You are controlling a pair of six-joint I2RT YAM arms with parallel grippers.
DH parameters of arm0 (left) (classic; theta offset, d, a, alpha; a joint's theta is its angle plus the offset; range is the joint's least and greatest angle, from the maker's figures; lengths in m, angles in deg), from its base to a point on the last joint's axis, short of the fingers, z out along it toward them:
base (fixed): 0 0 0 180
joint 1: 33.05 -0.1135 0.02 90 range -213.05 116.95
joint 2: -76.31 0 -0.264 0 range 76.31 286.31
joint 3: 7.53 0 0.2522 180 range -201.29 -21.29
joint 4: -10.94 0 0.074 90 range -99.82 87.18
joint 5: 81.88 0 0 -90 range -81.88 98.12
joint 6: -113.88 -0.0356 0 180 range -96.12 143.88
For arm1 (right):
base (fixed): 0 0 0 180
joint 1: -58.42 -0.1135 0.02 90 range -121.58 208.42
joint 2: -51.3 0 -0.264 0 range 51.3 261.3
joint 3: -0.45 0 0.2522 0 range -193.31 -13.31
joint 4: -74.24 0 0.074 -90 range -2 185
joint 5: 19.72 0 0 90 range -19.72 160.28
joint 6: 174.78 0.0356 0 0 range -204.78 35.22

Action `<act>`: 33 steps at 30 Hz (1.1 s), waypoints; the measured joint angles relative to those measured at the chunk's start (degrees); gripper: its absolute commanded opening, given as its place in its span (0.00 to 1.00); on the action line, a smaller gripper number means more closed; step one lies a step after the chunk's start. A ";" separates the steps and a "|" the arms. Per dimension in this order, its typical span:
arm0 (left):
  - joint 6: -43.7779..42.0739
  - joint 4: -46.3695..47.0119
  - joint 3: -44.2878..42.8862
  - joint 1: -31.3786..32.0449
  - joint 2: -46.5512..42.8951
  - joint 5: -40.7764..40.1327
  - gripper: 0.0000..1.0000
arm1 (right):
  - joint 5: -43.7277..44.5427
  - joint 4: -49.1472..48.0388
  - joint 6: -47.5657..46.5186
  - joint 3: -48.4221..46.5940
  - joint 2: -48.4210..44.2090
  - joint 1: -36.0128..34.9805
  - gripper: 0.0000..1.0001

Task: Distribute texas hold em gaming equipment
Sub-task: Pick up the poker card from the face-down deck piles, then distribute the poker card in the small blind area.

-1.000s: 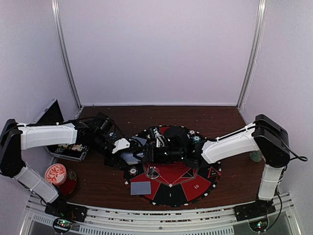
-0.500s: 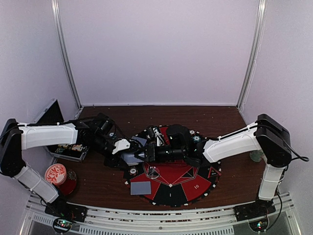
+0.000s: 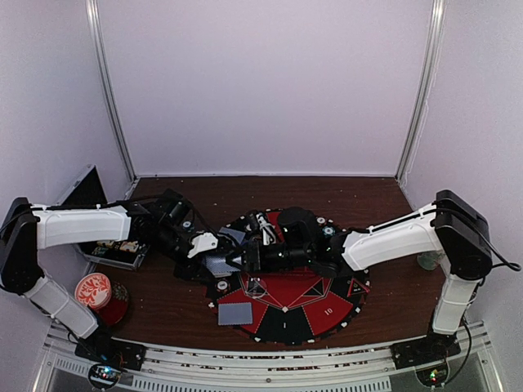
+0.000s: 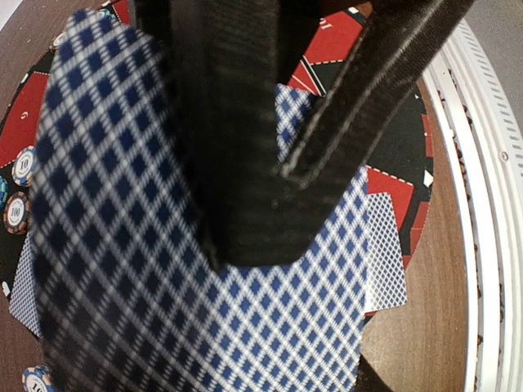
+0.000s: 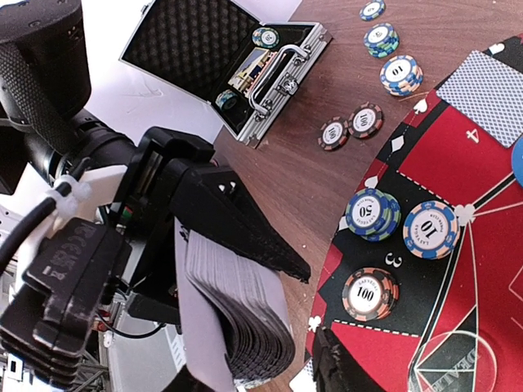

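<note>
The left hand (image 4: 282, 204) clamps the deck of playing cards (image 5: 237, 318) at centre frame; the right hand (image 3: 248, 258), its grip unreadable, meets it there. Poker chips (image 5: 372, 214) and a few dealt cards (image 3: 235, 313) lie on the mat (image 3: 327, 306), so dealing looks barely begun.

Under soft, even light our top view is slightly grainy, with lilac-tinted walls (image 3: 270, 82) and barely a shadow on the dark bench (image 3: 270, 192). In the left wrist view the left tool (image 4: 274, 216) and the card deck (image 4: 122, 245) loom too close (the diamond pattern smears toward the left). Our right wrist view keeps the poker chips (image 5: 370, 294) crisp, though its upper left corner blows out white.
</note>
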 measured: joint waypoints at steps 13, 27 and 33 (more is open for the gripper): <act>0.02 -0.11 0.00 0.00 0.50 -0.02 0.39 | 0.22 1.01 -0.74 -0.02 -2.62 -1.31 0.00; 0.04 -0.33 0.00 0.00 0.50 -1.07 0.39 | 3.02 0.11 -0.48 7.50 -11.52 3.43 0.00; 0.04 -0.31 0.00 0.00 0.50 -1.36 0.39 | 3.17 -2.29 -0.07 8.68 -12.72 9.97 0.00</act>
